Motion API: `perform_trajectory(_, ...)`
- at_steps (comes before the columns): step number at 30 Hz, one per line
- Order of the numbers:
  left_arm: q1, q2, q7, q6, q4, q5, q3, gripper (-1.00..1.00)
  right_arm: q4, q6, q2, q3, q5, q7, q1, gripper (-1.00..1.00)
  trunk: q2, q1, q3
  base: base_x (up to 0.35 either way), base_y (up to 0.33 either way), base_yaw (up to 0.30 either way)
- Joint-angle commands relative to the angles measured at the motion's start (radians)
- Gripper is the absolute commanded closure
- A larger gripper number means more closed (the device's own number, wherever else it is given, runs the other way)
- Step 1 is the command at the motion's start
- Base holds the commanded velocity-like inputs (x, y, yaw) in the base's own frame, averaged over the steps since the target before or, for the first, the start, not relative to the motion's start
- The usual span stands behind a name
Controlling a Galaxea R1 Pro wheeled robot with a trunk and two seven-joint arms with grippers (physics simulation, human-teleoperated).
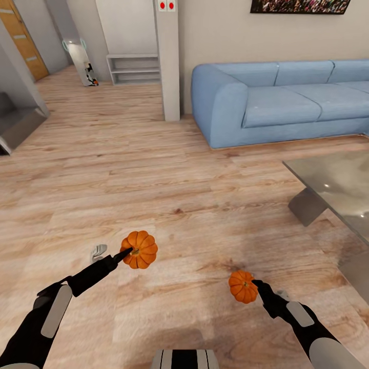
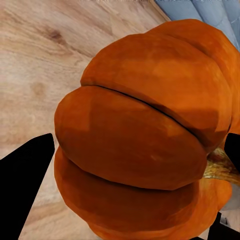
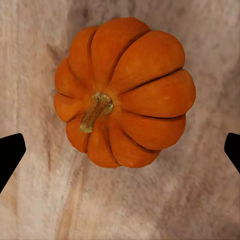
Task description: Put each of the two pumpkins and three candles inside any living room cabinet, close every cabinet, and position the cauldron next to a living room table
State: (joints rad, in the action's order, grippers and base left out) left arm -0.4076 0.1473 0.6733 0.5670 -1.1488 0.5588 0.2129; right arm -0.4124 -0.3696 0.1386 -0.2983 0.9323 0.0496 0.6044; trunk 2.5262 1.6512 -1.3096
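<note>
Left pincer (image 1: 124, 253): pressed onto the left pumpkin (image 1: 139, 249), seemingly carried clear of the floor (image 1: 179, 195).
Right pincer (image 1: 254, 283): spread wide above the right pumpkin (image 1: 243, 286), aligned for grasping.

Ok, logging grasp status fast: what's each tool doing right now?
Left tool: shut on the left pumpkin.
Right tool: open, fingertips wide apart, right pumpkin ahead of it.

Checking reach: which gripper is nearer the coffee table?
Right. The right gripper, at a pumpkin, is closer to the table; the left gripper is farther away.
</note>
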Motion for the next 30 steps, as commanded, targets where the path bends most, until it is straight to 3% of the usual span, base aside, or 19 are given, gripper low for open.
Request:
perform_trajectory(1,0.0,0.0,0.0,0.007,0.0,0.005,0.001,1.0,0.0,-0.006,-0.001,-0.007,0.0,0.002,0.0,-1.0,0.0,0.0,-0.001,0.011,0.007,0.0)
perform_trajectory(6,0.0,0.001,0.001,0.007,-0.001,0.006,0.001,1.0,0.0,-0.006,-0.001,-0.007,0.0,0.002,0.001,-1.0,0.0,0.0,-0.001,0.004,0.002,0.0)
perform_trajectory(16,0.0,0.0,0.0,0.007,-0.001,0.005,0.0,1.0,0.0,-0.006,-0.001,-0.007,0.0,0.003,0.0,-1.0,0.003,0.004,-0.039,0.0,0.0,0.0)
perform_trajectory(19,0.0,0.0,0.0,0.007,-0.002,0.005,0.0,1.0,0.0,-0.006,-0.001,-0.007,0.0,0.002,0.001,-1.0,0.003,0.004,-0.039,0.0,0.0,0.0)
perform_trajectory(30,0.0,-0.002,0.0,0.005,-0.002,0.004,0.0,1.0,0.0,-0.008,-0.001,-0.007,0.0,0.002,0.001,-1.0,0.005,0.008,-0.074,0.0,0.0,0.0)
